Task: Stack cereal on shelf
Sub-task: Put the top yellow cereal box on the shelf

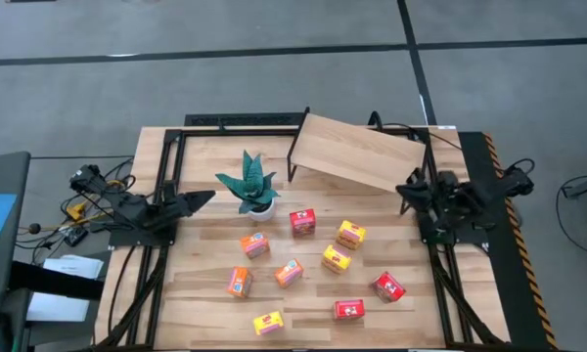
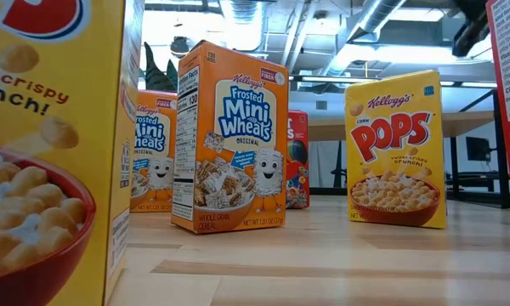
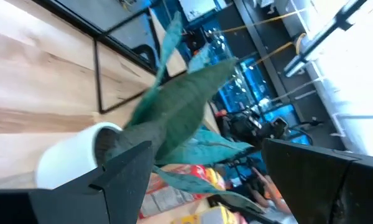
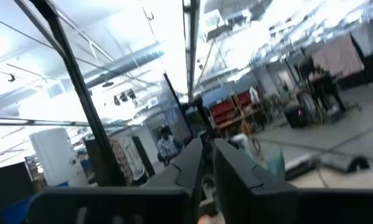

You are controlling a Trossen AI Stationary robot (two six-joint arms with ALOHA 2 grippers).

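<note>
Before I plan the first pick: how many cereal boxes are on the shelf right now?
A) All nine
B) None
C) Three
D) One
B: in the high view the shelf has a bare top, and all nine cereal boxes, such as the red one and the yellow one, stand on the table in front of it.

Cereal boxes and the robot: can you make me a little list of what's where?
cereal boxes: nine, all on the tabletop, e.g. a red one
shelf: no boxes on it, tilted
plant: beside the shelf
left pincer: open, near the plant
right pincer: nearly shut, holding nothing, by the shelf's edge
</note>
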